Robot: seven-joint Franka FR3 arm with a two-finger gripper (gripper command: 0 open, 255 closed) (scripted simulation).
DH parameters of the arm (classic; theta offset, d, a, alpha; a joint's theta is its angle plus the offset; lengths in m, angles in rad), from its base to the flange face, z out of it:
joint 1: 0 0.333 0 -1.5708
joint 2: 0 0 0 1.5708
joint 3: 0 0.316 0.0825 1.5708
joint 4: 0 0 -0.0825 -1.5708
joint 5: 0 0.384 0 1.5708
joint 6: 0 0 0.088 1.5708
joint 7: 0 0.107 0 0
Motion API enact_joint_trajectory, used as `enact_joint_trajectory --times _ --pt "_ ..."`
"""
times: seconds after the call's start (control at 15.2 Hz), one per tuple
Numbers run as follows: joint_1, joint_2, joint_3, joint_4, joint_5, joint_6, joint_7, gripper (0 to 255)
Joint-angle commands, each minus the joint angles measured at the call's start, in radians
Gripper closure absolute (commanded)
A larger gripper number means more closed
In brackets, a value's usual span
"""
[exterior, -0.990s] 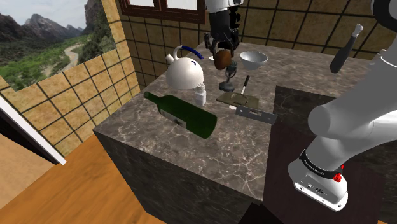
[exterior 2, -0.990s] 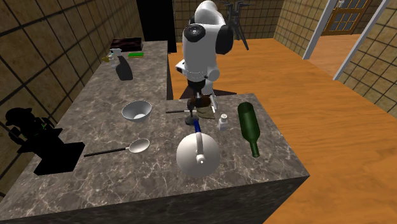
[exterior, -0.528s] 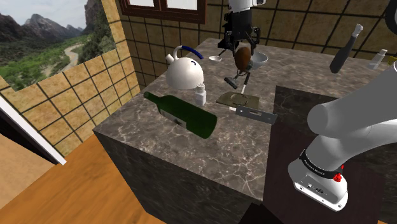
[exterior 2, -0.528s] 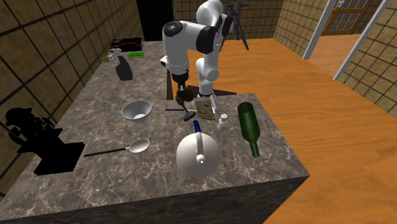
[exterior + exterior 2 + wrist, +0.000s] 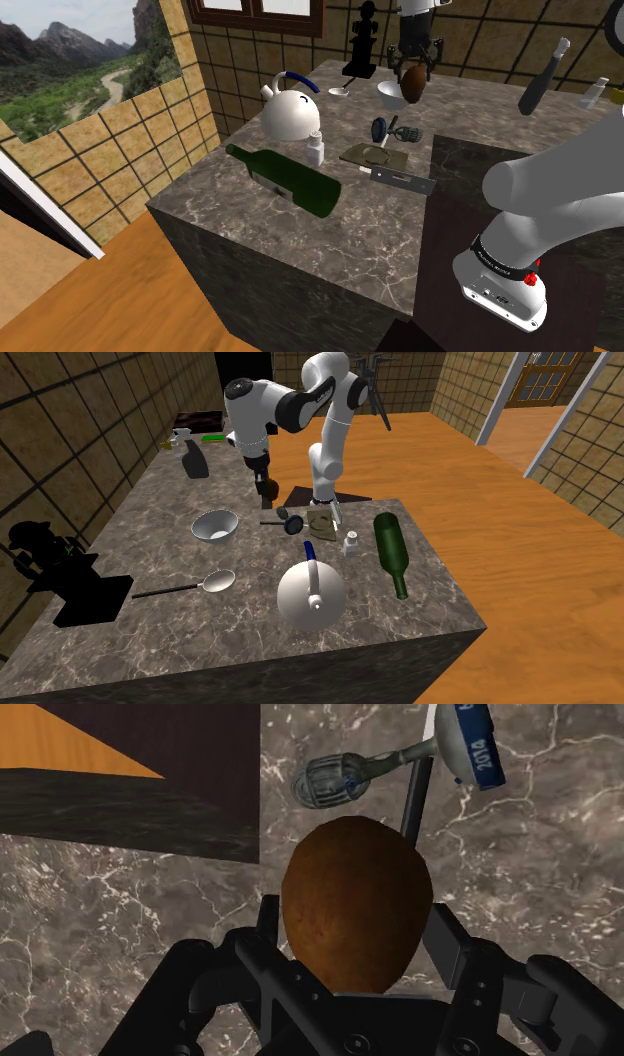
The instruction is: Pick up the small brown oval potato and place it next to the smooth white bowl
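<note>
So the black gripper is clamped on the potato, one finger on each long side. The whole thing hangs in the air above the marble counter, up in the upper right of the shoulder frame.

What the next move turns on is where the white bowl sits from the fingers. In the shoulder view the potato overlaps the bowl's right edge. In the second exterior view the bowl lies below and left of the gripper, near but apart, with bare counter between them. So my guess is the drop spot is a short way toward the bowl and then straight down (watch the rim, a bump would shove the bowl).

In the wrist view the potato is a mottled reddish-brown egg shape. Its long axis runs out along the fingers, with the rounded end poking past the tips. Beyond it on the counter lies a grey microphone-looking thing, so the gripper isn't right over the bowl. A rounded thing like that will probably roll a bit once it's let go.
</note>
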Motion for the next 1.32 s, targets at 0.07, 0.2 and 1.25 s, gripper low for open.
enact_joint_trajectory --times 0.07,0.2,1.25 --pt "-0.024 -0.017 -0.054 -0.026 -0.021 0.013 -0.079 255" --pt "-0.041 -0.017 -0.086 -0.034 -0.039 0.024 -0.126 255" --pt "-0.056 -0.008 -0.110 -0.209 -0.057 0.209 -0.159 255"
